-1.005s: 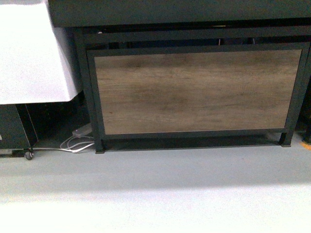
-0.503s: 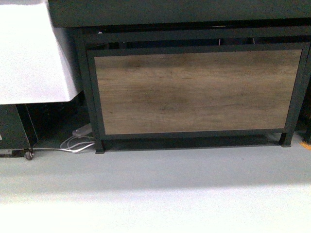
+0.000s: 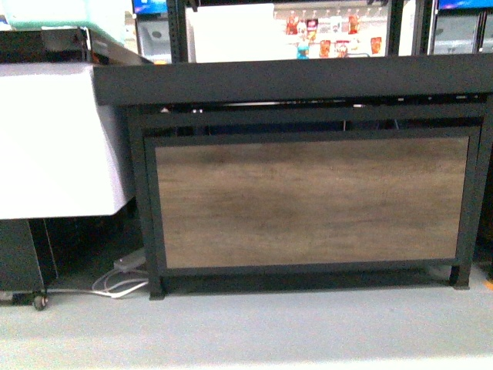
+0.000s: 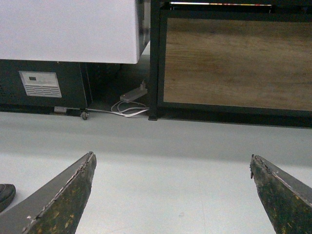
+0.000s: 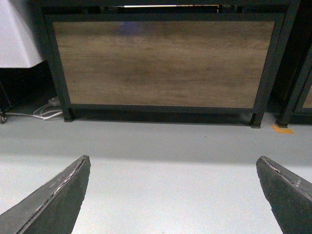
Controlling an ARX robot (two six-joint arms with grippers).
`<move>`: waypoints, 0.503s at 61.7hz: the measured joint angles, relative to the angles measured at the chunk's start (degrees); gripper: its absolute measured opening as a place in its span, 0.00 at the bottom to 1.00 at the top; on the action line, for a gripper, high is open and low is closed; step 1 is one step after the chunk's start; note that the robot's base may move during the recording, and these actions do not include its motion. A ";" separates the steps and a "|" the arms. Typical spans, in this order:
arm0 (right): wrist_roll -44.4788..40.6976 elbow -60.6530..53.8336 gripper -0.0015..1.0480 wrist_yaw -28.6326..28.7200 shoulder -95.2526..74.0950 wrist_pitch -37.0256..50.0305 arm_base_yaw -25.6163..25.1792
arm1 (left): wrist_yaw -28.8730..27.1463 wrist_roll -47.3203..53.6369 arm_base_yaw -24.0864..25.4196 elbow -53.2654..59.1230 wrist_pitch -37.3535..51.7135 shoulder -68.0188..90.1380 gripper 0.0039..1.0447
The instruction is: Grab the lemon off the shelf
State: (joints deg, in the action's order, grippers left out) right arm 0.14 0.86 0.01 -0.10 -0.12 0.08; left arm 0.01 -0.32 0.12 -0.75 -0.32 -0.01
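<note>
One shelf (image 3: 308,81), its top tier seen edge-on, so the lemon's place cannot be told. One wood panel (image 3: 308,200) fronts it. One white cabinet (image 3: 54,139) stands beside it, with cables (image 3: 119,285) on the floor between. Left gripper (image 4: 171,157) and right gripper (image 5: 174,159): jaws spread, empty.

Bore dark wedge-shaped fingers (image 4: 58,204), scuffed and yellow-flecked, on the left gripper (image 4: 171,157); cleaner grey ones on the right gripper (image 5: 173,159).

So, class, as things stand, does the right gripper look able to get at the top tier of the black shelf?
Probably not yet. The right gripper hangs open over bare floor, short of the shelf, facing its wood panel; the top tier sits above that.
</note>
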 joint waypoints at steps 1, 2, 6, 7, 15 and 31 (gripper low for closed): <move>0.00 0.00 0.98 0.00 0.00 0.00 0.00 | 0.00 0.00 0.00 0.00 0.00 0.00 0.93; 0.00 0.00 0.98 0.00 0.00 0.00 0.00 | 0.00 0.00 0.00 0.00 0.00 0.00 0.93; 0.00 0.00 0.98 0.00 0.00 0.00 0.00 | 0.00 0.00 0.00 0.00 0.00 0.00 0.93; 0.00 0.00 0.98 0.00 0.00 0.00 0.00 | 0.00 0.00 0.00 0.00 0.00 0.00 0.93; 0.00 0.00 0.98 0.00 0.00 0.00 0.00 | 0.00 0.00 0.00 0.00 0.00 0.00 0.93; 0.00 0.00 0.98 0.00 0.00 0.00 0.00 | 0.00 0.00 0.00 0.00 0.00 0.00 0.93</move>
State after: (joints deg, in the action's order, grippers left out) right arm 0.14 0.86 0.01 -0.10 -0.12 0.08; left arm 0.01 -0.32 0.12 -0.75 -0.32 -0.01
